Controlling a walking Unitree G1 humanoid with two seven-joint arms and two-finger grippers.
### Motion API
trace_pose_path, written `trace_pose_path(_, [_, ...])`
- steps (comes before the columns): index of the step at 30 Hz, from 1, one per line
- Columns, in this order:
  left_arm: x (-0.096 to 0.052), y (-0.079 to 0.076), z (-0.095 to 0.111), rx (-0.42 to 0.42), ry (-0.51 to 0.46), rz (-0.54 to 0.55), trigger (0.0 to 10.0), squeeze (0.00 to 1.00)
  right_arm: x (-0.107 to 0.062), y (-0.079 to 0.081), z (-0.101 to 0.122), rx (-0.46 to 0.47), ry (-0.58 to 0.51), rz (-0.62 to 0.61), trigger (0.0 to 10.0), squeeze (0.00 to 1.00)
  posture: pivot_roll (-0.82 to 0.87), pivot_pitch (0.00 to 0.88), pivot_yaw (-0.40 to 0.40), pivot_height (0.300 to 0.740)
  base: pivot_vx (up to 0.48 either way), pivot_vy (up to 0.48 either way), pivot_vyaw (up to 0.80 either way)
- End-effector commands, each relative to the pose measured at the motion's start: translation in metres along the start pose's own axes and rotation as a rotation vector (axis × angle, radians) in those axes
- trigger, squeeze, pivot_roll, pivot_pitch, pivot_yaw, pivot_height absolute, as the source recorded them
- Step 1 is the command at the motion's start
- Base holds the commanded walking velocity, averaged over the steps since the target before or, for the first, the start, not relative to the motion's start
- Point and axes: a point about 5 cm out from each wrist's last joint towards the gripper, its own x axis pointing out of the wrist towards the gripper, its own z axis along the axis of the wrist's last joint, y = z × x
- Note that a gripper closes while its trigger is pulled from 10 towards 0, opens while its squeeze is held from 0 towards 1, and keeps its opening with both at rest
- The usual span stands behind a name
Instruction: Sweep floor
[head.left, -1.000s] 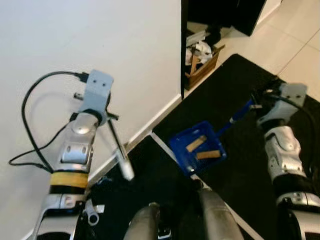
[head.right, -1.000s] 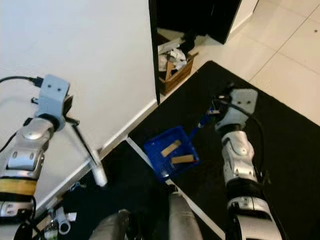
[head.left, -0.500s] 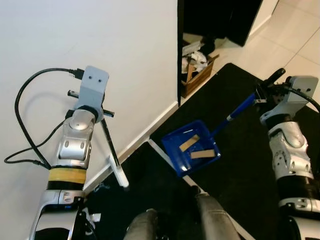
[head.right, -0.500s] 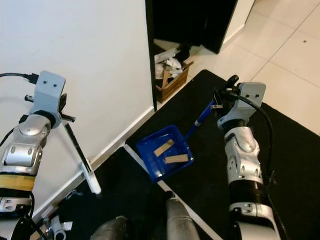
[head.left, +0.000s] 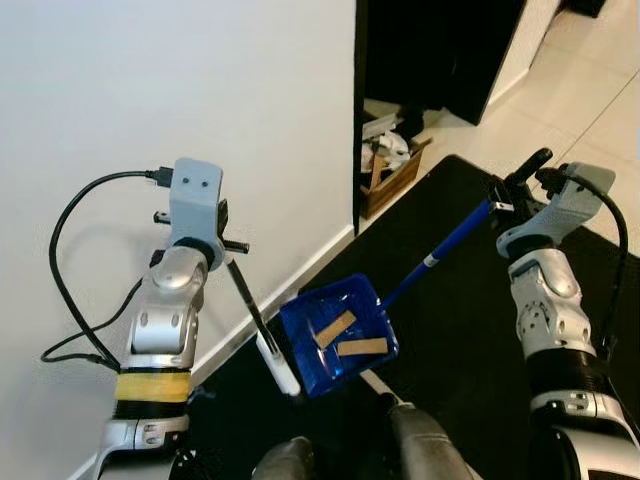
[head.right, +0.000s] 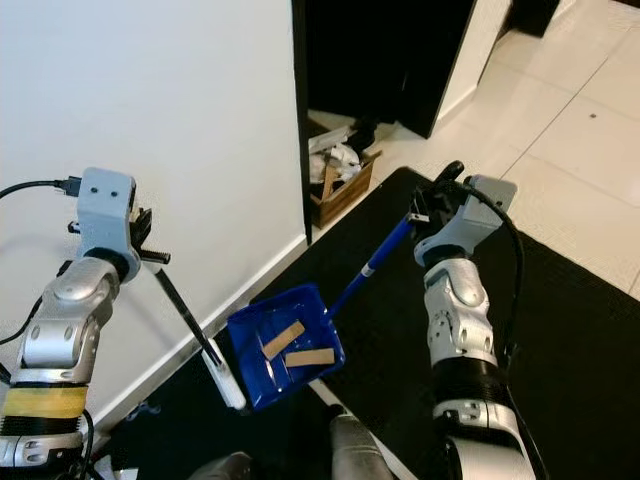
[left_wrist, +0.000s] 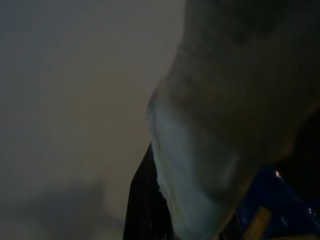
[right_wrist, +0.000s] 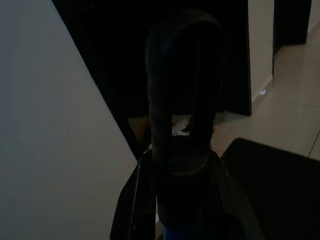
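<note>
Change since a second ago: dustpan (head.left: 338, 336) now sits further toward the robot's left and nearer the white wall (head.left: 150, 90); its long handle (head.left: 440, 246) shows a lot more length and the right arm is raised higher. Camera angle shifted too, so some of that is just the view moving.
Dustpan: blue, held off the floor over the black mat (head.left: 470, 330), tilted, with two flat tan wood-like scraps (head.left: 335, 328) lying inside it.
Right gripper: right gripper (head.left: 515, 185) is wrapped around the black grip at the top end of the blue handle, fingers closed on it, up over the far side of the mat. In the right wrist view it's just a dark rounded grip end (right_wrist: 182, 95) right in front of the lens.
Left gripper: left gripper (head.left: 225, 245) is clamped on a thin dark broom stick (head.left: 250, 305) that slants down along the wall. The stick's whitish lower end (head.left: 278, 365) is right beside the dustpan's left edge; touching or not, I can't tell.
Left wrist view: super blurry, a pale blob close up with a bit of blue pan at the corner.
Background: cardboard box (head.left: 392, 165) of crumpled junk sits in the dark doorway past the wall corner, light floor tiles (head.left: 590, 80) beyond the mat.
Bottom of frame: robot's own grey legs (head.left: 420, 455) poke in.
</note>
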Motion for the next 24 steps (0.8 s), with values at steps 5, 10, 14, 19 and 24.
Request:
trace_pose_path(5, [-0.022,-0.007,0.017,-0.043,-0.168,0.022,10.0,0.0,0.008,0.017,-0.001,0.053,0.004,0.052,10.0,0.0,0.03,0.069,0.012,0.74,0.0,0.0,0.0])
trace_pose_path(10, [-0.026,-0.011,0.011,-0.067,-0.143,0.018,10.0,0.0,0.008,0.023,-0.005,0.06,0.017,0.07,10.0,0.0,0.04,0.065,0.007,0.74,0.0,0.0,0.0])
trace_pose_path(14, [-0.029,-0.015,0.007,-0.094,-0.122,0.011,10.0,0.0,0.007,0.026,-0.008,0.058,0.02,0.08,10.0,0.0,0.04,0.068,0.003,0.74,0.0,0.0,0.0])
trace_pose_path(19, [-0.034,-0.025,-0.001,-0.091,-0.104,-0.001,10.0,0.0,0.005,0.027,-0.011,0.053,0.029,0.091,10.0,0.0,0.04,0.066,-0.005,0.74,0.0,0.0,0.0])
trace_pose_path(24, [-0.037,-0.033,-0.002,-0.141,-0.109,0.006,10.0,0.0,0.005,0.031,-0.014,0.058,0.034,0.1,10.0,0.0,0.04,0.077,-0.015,0.74,0.0,0.0,0.0])
